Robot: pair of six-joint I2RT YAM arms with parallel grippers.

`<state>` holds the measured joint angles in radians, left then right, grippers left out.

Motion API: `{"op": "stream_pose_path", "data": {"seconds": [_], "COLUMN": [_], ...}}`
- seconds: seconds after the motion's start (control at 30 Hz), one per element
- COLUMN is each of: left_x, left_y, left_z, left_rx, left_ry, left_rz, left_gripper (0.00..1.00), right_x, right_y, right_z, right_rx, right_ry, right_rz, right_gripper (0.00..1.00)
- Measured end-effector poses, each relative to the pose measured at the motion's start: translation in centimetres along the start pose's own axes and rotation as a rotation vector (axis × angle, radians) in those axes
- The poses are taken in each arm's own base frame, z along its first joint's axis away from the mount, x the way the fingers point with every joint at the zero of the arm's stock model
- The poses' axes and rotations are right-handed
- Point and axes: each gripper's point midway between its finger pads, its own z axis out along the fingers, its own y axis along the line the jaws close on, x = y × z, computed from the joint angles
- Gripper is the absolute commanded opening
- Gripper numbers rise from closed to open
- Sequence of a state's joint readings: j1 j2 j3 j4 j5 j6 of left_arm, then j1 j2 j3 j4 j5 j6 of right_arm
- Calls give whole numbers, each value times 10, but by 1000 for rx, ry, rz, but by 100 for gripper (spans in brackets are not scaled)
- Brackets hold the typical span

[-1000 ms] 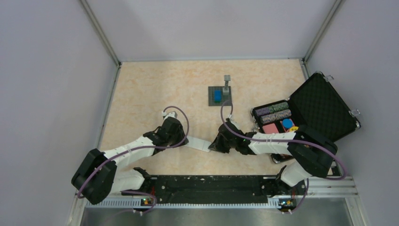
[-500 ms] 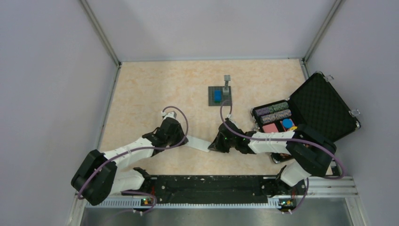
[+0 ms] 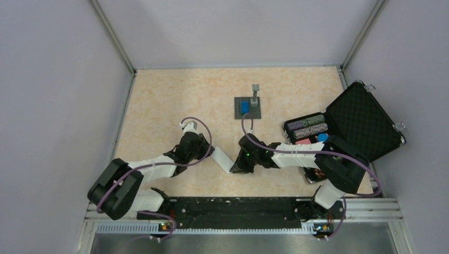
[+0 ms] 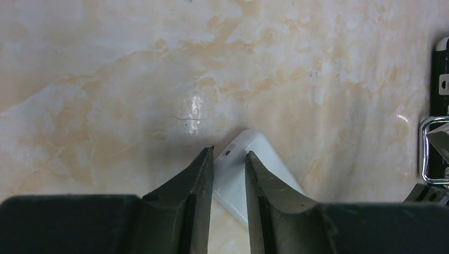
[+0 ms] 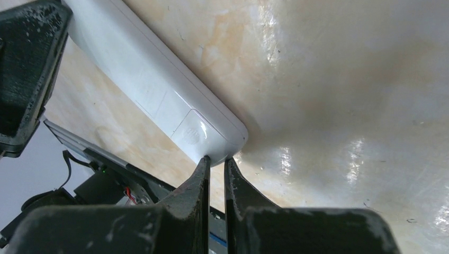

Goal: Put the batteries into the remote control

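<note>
left gripper [image 4: 229, 154] is clamping the glossy white rectangular plastic remote [image 4: 267, 164]; right gripper [image 5: 215, 160], nearly shut, is pinching its rounded end

Pale lilac walls [image 3: 47, 79] box in a marbled peach surface [image 3: 169, 100] — metal posts [image 3: 112, 36] run up the back corners, soft glints shining off the polish.

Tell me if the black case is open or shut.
Open: the case has its lid swung back, chips showing inside.
</note>
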<state>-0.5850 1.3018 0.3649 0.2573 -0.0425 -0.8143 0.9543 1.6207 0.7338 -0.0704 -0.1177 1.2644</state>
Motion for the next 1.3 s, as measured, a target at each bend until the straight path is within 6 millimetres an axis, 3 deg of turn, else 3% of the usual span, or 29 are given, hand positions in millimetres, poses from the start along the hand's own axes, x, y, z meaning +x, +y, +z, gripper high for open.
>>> {"op": "stream_pose_path", "data": {"seconds": [0.13, 0.3, 0.47, 0.67, 0.77, 0.9, 1.07, 1.2, 1.3], "left_x": [-4, -2, 9, -37, -60, -81, -96, -88, -71], "left_y": [-2, 4, 1, -19, -23, -17, -9, 2, 13], "left_z": [0, -14, -36, -58, -73, -102, -139, -150, -146], "left_rx": [3, -60, -123, -152, -166, -203, -204, -205, -216], "left_ry": [-19, 2, 110, 32, -40, -146, -252, -254, -207], "left_rz": [-4, 19, 86, 122, 128, 116, 54, -15, -57], "left_gripper": [19, 38, 60, 77, 82, 83, 84, 84, 84], "right_x": [3, -1, -16, -33, -40, -40, -42, -41, -40], "right_y": [2, 4, 6, 29, 44, 48, 31, 13, 8], "right_z": [0, -2, -11, -56, -70, -65, -34, -16, -11], "right_rx": [14, 17, 26, -41, -80, -87, -27, 4, -3], "right_ry": [17, -29, -122, -224, -256, -230, -140, -69, -38], "right_rz": [8, -23, -78, -228, -391, -715, -1069, -1256, -1335], "right_gripper": [13, 39, 55, 69, 81, 84, 81, 81, 81]}}
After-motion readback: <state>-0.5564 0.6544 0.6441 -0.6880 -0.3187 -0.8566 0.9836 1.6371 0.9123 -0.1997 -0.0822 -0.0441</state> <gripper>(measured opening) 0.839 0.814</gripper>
